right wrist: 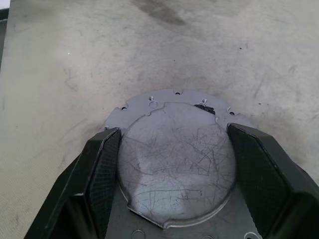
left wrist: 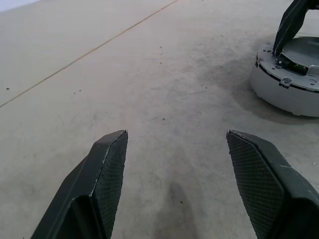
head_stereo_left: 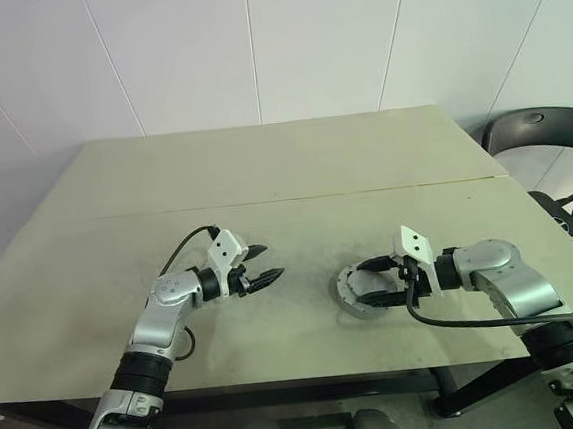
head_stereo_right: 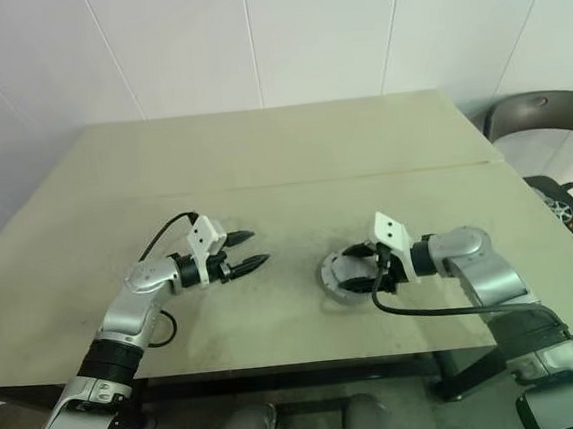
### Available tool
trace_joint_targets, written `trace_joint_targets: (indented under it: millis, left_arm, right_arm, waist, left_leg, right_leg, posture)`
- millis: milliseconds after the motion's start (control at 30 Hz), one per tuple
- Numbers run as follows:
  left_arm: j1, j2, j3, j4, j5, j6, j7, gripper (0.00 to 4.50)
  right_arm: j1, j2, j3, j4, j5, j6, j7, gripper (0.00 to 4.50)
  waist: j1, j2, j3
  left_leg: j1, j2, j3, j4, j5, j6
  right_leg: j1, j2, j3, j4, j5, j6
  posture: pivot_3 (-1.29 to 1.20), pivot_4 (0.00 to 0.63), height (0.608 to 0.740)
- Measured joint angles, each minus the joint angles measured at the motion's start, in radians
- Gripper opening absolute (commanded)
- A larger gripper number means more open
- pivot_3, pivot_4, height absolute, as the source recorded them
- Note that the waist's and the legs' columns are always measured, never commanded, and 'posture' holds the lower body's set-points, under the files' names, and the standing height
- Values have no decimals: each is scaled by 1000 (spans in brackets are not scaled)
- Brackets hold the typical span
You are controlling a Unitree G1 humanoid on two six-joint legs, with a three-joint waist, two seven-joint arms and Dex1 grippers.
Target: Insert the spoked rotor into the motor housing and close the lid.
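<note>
The motor housing (head_stereo_left: 359, 293) sits on the table (head_stereo_left: 283, 175) toward the right side of its near half, a short round silver-grey puck; from the right wrist view its top is a scratched, dull metal disc with a notched flange around it — the lid (right wrist: 177, 164), lying on or over the body, though whether it is fully seated I cannot tell. No windings and no spoked wheel are visible in the housing, so the rotor is probably already under that cover, or simply hidden. The right gripper (right wrist: 174, 174) is at the housing with its fingers spread wide, one on each side of the lid's round face; they flank it closely, but the pictures do not settle whether they press on it or merely bracket it. By the look of it the housing is solid metal: stiff, fairly heavy for its size, smooth on top and likely slippery, so the sound grip is across the rim or the flange edge, not the polished face. Any spoked wheel inside would be thin and easily bent, so pressing the lid down should be even and gentle. The left gripper (head_stereo_left: 263, 262) hovers well apart to the housing's left, its fingers spread and holding nothing, bare tabletop between them.
</note>
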Motion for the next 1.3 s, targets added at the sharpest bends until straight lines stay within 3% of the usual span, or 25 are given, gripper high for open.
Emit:
trace_joint_targets:
  millis: [700, 1000, 1300]
  left_arm:
    - [-2, 1, 0, 0, 0, 0, -1, 3374]
    - [-2, 1, 0, 0, 0, 0, 0, 3374]
    - [-2, -1, 0, -1, 0, 2, 3, 3374]
  right_arm:
    - [-3, -21, 43, 8, -33, -74, -3, 3036]
    - [0, -44, 47, 9, -40, -83, 17, 3036]
    - [4, -3, 4, -5, 9, 19, 17, 3036]
  waist:
    - [2, -2, -2]
    - [1, 1, -4]
    - [-3, 0, -4]
  left_leg:
    - [7, 0, 0, 1, -1, -2]
    - [7, 6, 1, 0, -3, -2]
    - [3, 6, 1, -5, -4, -1]
  right_leg:
    - [8, 0, -1, -2, 0, 0]
    - [22, -1, -11, -25, -1, 0]
    - [11, 0, -10, -15, 0, 0]
  posture:
    - [0, 0, 740]
    - [0, 0, 740]
    - [0, 0, 740]
